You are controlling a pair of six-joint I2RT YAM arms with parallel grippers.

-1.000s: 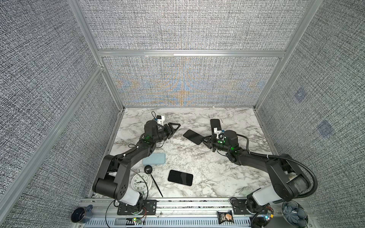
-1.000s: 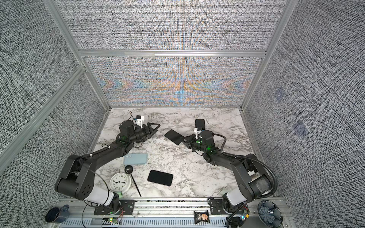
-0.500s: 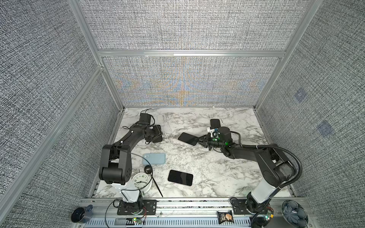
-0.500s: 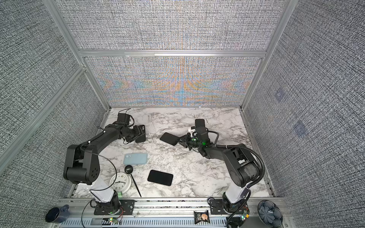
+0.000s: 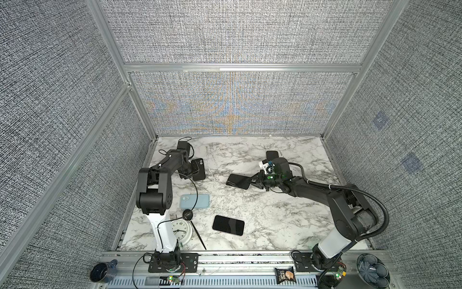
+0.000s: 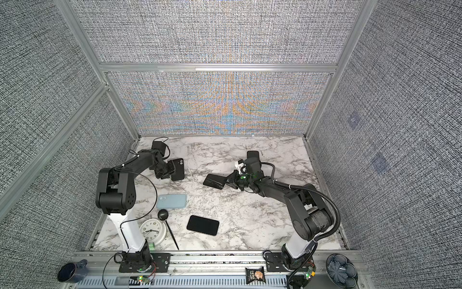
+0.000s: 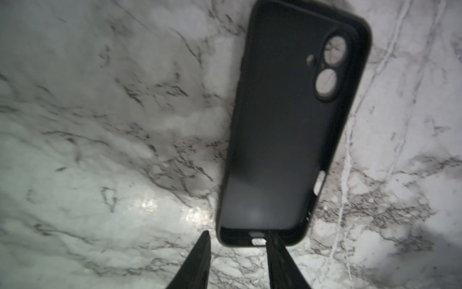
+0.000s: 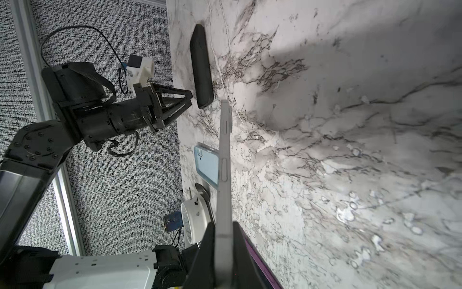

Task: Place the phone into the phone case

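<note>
Veined marble table (image 5: 262,212); right jaws clench slim phone (image 8: 223,200) edge-on, left jaws parted at blurred matte case (image 7: 282,137)

Counter (image 5: 275,205): marble-look, polished, glare patches.
Black case (image 7: 282,130), far left: matt, rubbery-looking, smooth.
Held phone (image 8: 223,175), edge band: pale metal look, satin.
Blue case (image 5: 195,201): smooth, soft sheen.
Near phone (image 5: 228,225): glossy glass face.
Walls (image 5: 235,32): coarse woven cloth.
Frame bars (image 5: 240,67): brushed aluminium look.
</note>
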